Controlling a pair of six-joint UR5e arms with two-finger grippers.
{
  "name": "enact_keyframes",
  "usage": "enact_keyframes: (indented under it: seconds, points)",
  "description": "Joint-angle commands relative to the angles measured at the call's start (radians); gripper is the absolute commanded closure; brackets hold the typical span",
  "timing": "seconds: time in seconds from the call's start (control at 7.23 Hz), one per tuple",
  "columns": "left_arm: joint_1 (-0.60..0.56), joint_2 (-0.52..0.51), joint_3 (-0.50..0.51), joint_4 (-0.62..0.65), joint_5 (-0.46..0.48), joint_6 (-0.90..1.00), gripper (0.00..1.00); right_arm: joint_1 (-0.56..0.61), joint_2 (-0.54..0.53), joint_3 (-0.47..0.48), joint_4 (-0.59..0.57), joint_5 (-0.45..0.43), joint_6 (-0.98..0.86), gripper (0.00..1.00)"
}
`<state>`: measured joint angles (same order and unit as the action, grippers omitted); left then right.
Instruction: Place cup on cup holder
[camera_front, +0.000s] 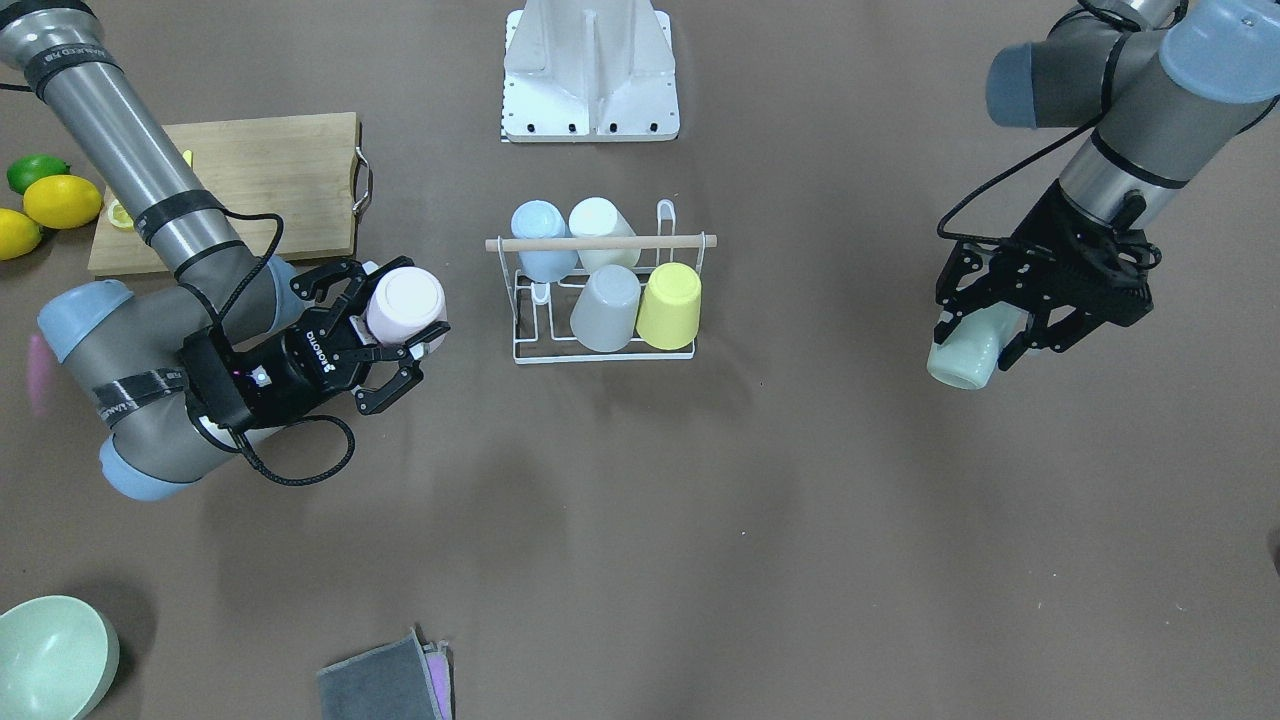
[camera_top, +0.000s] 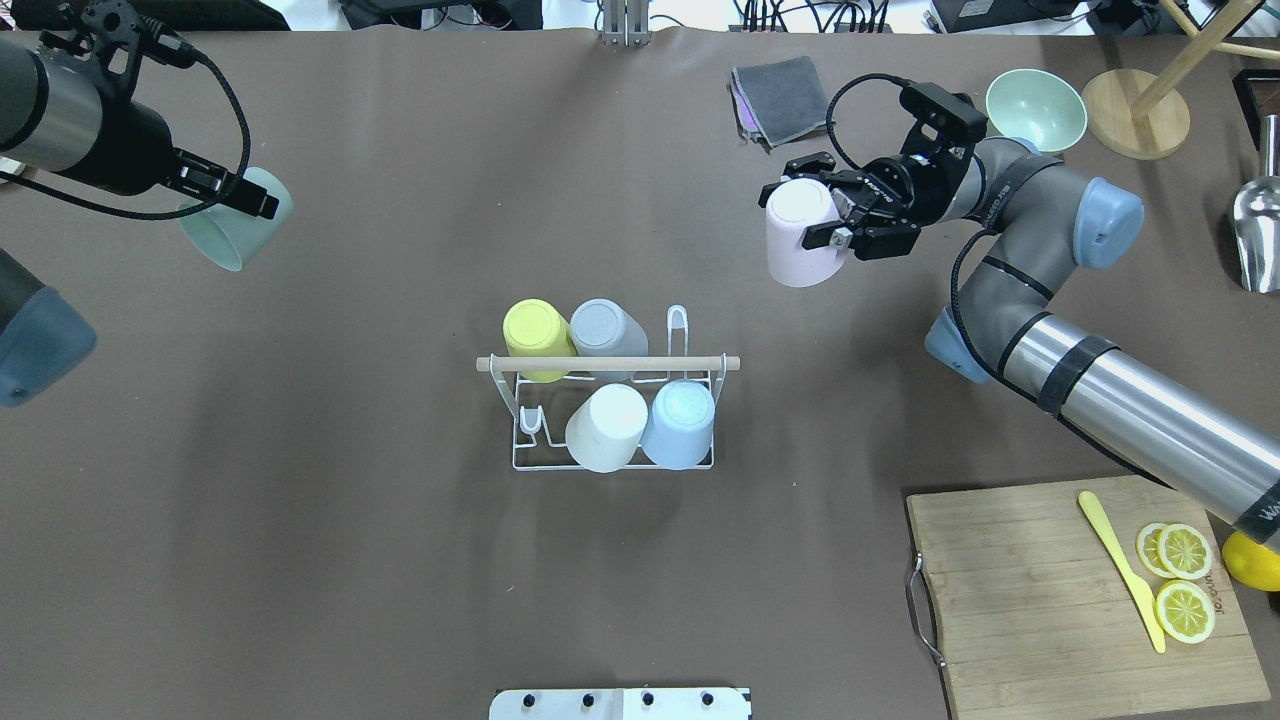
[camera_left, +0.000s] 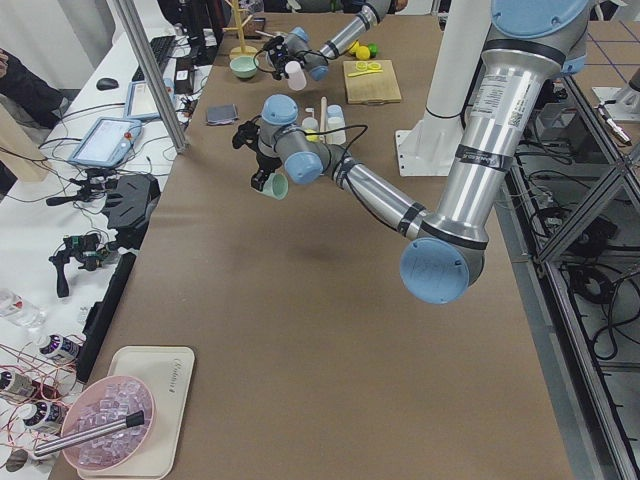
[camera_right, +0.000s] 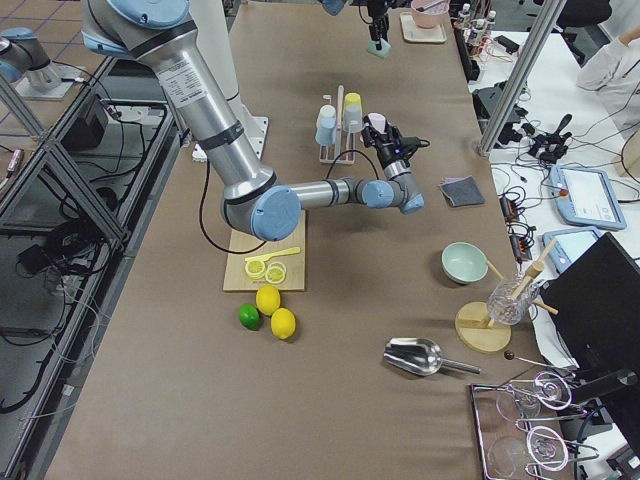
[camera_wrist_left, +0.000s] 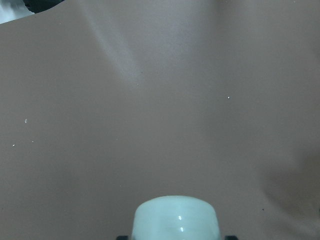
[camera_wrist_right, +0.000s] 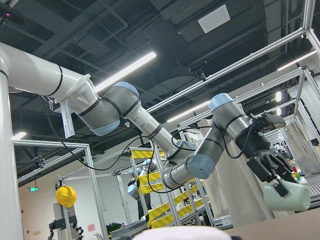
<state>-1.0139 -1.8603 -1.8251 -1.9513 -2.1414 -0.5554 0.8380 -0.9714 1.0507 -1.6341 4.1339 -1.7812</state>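
Findings at the moment of inspection:

1. Your right gripper was clamped on a pink cup, with one finger on each side of its wall. The cup was carried base-up, clear of the table. It sat well apart from the cup holder, off toward the robot's right and on the side away from the base.

2. Your left gripper was pinching a mint-green cup. That cup hung tilted above the table, far out on the robot's left and well apart from the holder. The left wrist view showed only its rounded end at the bottom edge, with bare table beyond.

3. The cup holder stood upright near the table's middle, its wooden rod lying level across the top. Four cups were seated on it upside down. A blue cup and a white cup occupied the row nearer the robot. A grey cup and a yellow cup occupied the far row. A short prong beside the white cup carried nothing.

4. You had a cutting board near the robot's right, and a green bowl at the far corner.
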Motion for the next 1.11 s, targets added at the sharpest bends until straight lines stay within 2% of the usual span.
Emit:
enact_keyframes:
  seconds: [0.0,0.97]
  points:
    - [0.0,0.001,0.001,0.0,0.0,0.002,1.0,-0.028,0.031,-0.003,-0.001,-0.001,-0.039,0.8]
    - [0.0,0.0,0.004,0.0,0.0,0.002,1.0,-0.145,0.089,-0.005,-0.003,-0.018,-0.147,0.8]
